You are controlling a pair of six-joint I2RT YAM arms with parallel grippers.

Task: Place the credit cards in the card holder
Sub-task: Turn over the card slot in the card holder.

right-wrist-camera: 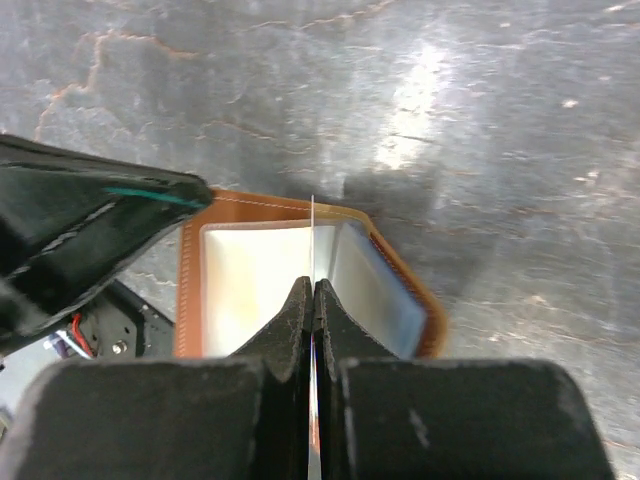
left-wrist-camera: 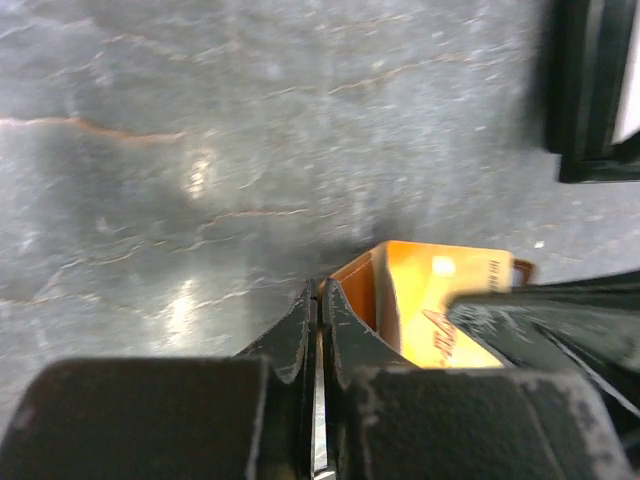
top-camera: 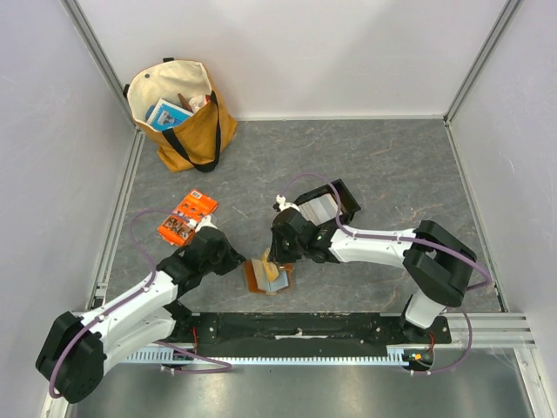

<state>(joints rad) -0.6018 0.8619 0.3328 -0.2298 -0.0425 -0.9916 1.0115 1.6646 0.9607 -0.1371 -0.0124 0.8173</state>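
While my left gripper squeezes shut on one edge of the card holder, my right gripper squeezes shut on one card. The holder lies open on the table, near the front and between my two arms. The card stands on its edge right over the middle of the open holder. It does not look tucked in yet, so I think this job is only partly done.

I cannot tell if any card is already inside a pocket. One pocket looks a bit grey-blue, but that may just be the pocket. The other cards sit in the black tray, a little way behind the holder. They must go in too.

The holder is brown on the outside and looks like leather, with small stitches along the rim. Inside it is pale and smooth, with flat pockets. The card is golden yellow, hard and very thin, so from my right wrist it looks like just a line. The table is grey stone with thin rusty cracks, and it shines a bit.
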